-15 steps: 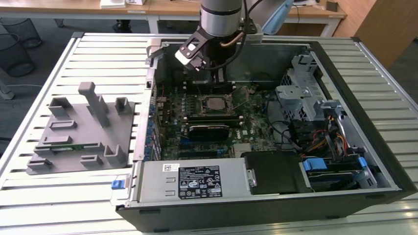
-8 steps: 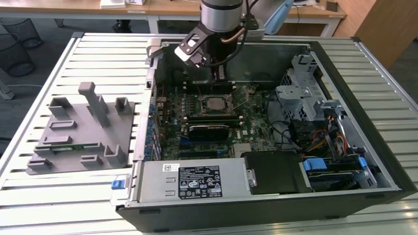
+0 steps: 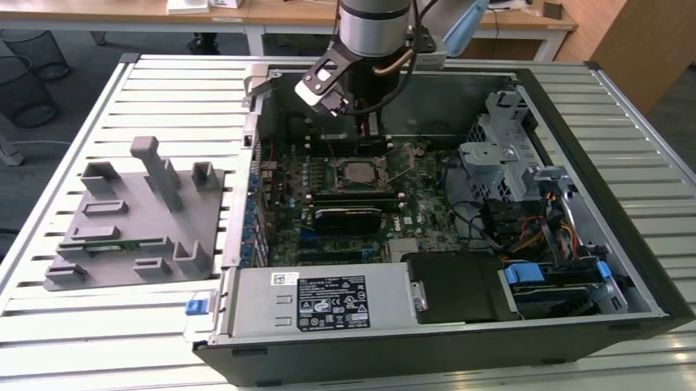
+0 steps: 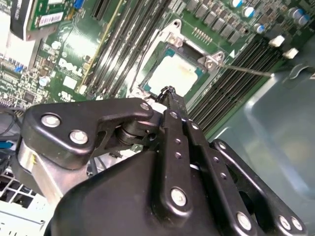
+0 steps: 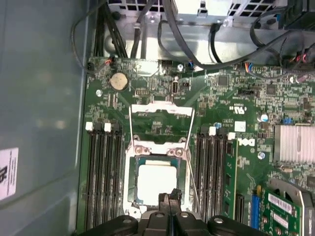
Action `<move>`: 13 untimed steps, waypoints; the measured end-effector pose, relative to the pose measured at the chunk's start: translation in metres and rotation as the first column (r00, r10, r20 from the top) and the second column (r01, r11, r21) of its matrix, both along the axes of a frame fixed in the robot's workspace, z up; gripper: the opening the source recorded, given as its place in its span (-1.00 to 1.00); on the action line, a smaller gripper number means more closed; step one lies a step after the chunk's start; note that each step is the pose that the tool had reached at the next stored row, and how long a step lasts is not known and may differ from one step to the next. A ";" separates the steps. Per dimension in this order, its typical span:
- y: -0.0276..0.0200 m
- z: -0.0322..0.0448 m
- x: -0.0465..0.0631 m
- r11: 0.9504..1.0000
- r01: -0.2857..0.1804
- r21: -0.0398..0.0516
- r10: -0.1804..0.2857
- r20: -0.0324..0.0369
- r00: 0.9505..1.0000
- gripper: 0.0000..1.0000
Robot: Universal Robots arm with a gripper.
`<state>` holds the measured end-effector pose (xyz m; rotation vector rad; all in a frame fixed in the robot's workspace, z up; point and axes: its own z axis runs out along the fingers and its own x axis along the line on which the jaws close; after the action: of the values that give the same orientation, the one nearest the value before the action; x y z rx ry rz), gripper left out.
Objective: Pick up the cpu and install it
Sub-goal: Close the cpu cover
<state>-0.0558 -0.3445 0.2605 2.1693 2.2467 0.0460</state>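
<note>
The cpu (image 5: 156, 182) lies flat in the motherboard socket, its silver-grey top facing up; it also shows in the second wrist view (image 4: 173, 77) and the exterior view (image 3: 359, 173). The socket's metal frame (image 5: 160, 112) is swung open beside it, and a thin lever (image 4: 246, 71) sticks out to one side. My gripper (image 5: 170, 197) hovers just above the chip's edge, fingers shut together with nothing between them. In the exterior view the gripper (image 3: 371, 130) hangs inside the open computer case, toward the case's far wall.
Black memory slots (image 5: 104, 172) flank the socket on both sides. A grey fixture plate (image 3: 130, 220) with posts and a green memory stick (image 3: 109, 242) lies at the exterior view's left of the case. The power supply (image 3: 315, 301) and a drive cage with cables (image 3: 533, 220) crowd the case.
</note>
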 end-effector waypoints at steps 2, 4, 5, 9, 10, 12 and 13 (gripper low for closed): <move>0.0000 0.0000 0.004 1.000 0.000 0.000 0.000 -0.002 1.000 -0.79; 0.0000 0.0000 0.010 1.000 0.000 0.000 0.000 -0.006 1.000 -0.79; 0.0000 0.0000 0.012 1.000 0.000 0.000 0.000 -0.007 1.000 -0.79; 0.0000 0.0032 0.015 1.000 0.000 0.001 0.000 -0.010 1.000 -0.79; 0.0000 0.0058 0.015 1.000 0.000 0.001 0.000 -0.010 1.000 -0.79; 0.0000 0.0079 0.015 1.000 0.000 0.001 0.000 -0.010 1.000 -0.79; 0.0000 0.0078 0.016 1.000 0.000 0.002 0.000 -0.010 1.000 -0.79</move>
<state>-0.0396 -0.3445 0.2683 2.1750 2.2529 0.0372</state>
